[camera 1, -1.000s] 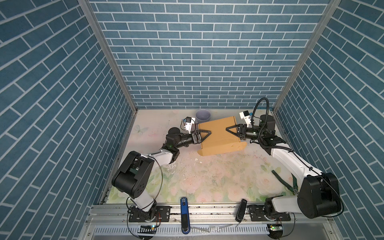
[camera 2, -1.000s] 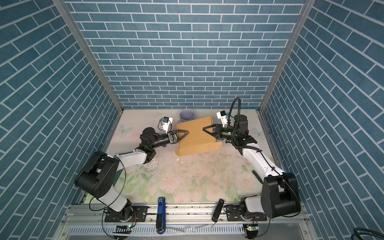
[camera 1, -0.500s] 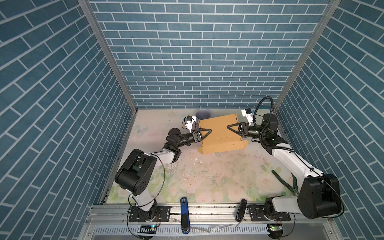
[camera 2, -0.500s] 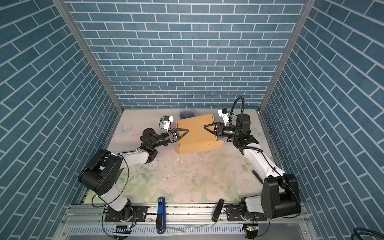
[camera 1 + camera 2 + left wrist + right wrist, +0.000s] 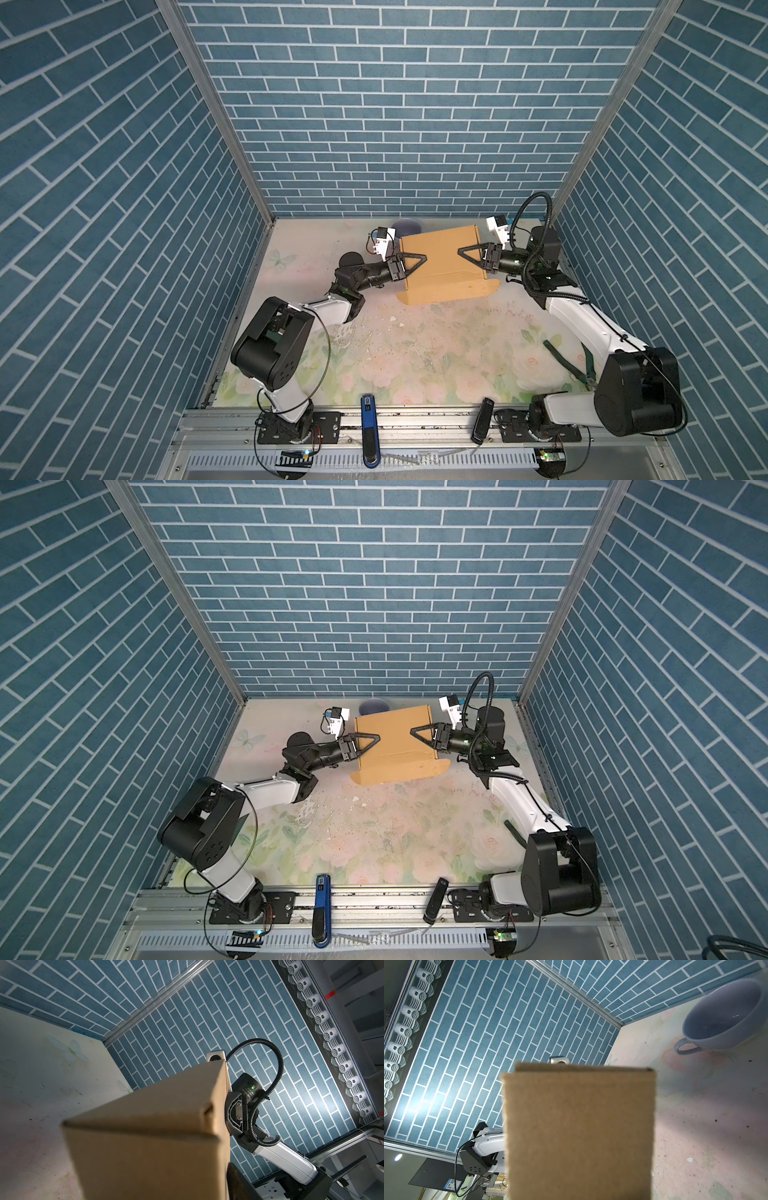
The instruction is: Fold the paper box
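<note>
The left claw (image 5: pixel 422 258) comes in from the left and is closing around the left edge of the paper box (image 5: pixel 442 266). One black triangular finger lies flat on the box's top panel. Its partner is hidden by the cardboard. Directly opposite and pointing back at it, the right claw (image 5: pixel 462 252) pinches the box's right edge, with one finger on top and the other out of sight.

The plain brown box spans the gap between the two claws, its top panel tilted toward the arm bases. A lighter strip with rounded ends runs along the box's near edge. Whether that strip touches the floral table (image 5: pixel 415 357) cannot be told. In each wrist view, cardboard (image 5: pixel 579 1136) fills the space right in front of the claw.

Both claws are rolled onto their sides, each with its white wrist camera sticking out on the far side. The left arm lies low. Behind its claw a black wrist bends into a white link that runs to a bulky black shoulder at the front left. The right arm folds near the right wall, and its white link slopes back to the shoulder at the front right.

Just beyond the left claw, by the back wall, a blue-grey cup (image 5: pixel 407 225) stands partly behind the box. Well behind the right claw, beside that arm's shoulder, lie dark green-handled pliers (image 5: pixel 561 359).
</note>
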{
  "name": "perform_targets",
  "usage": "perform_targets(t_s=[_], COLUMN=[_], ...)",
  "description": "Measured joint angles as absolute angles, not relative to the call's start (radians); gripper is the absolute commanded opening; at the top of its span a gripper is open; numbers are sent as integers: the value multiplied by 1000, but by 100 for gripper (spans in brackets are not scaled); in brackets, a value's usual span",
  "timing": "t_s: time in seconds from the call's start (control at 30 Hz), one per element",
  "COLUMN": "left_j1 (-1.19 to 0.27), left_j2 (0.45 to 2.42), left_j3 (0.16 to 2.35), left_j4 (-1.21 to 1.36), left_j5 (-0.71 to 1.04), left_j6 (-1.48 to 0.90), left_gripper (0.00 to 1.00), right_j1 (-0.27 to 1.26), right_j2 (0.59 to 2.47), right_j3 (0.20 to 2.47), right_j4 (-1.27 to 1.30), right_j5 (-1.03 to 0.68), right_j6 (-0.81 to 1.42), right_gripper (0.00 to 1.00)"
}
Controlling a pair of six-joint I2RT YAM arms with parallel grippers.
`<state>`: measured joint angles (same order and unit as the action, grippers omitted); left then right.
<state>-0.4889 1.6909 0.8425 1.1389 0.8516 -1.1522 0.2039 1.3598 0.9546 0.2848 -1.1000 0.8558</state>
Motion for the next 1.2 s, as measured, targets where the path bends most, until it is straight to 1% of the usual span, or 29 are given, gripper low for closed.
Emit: perform_targets(t_s=[0.4, 0.5, 0.6, 1.03, 1.2], left_j1=[-497, -497, -497, -498, -501], left_j2=[1732, 1736, 1736, 1747, 1747], left_j3=[905, 915, 918, 921, 929], left_j4=[1110, 1108, 1108, 1174, 1201], left_j5=[881, 881, 880, 891, 914], left_j6=[-1149, -1149, -1155, -1221, -1238], left_gripper=[66, 65, 60, 58, 62], right_j1=[193, 192, 191, 189, 186], right_j2=[1359, 1359, 1360, 1360, 1365], right_j3=[955, 956, 956, 962, 971], right_j4=[286, 291, 299, 319, 320], right_j5=[-1086, -1084, -1085, -1101, -1115], right_j6=[858, 858, 857, 868, 883], right_gripper=[22, 22, 22, 22, 22])
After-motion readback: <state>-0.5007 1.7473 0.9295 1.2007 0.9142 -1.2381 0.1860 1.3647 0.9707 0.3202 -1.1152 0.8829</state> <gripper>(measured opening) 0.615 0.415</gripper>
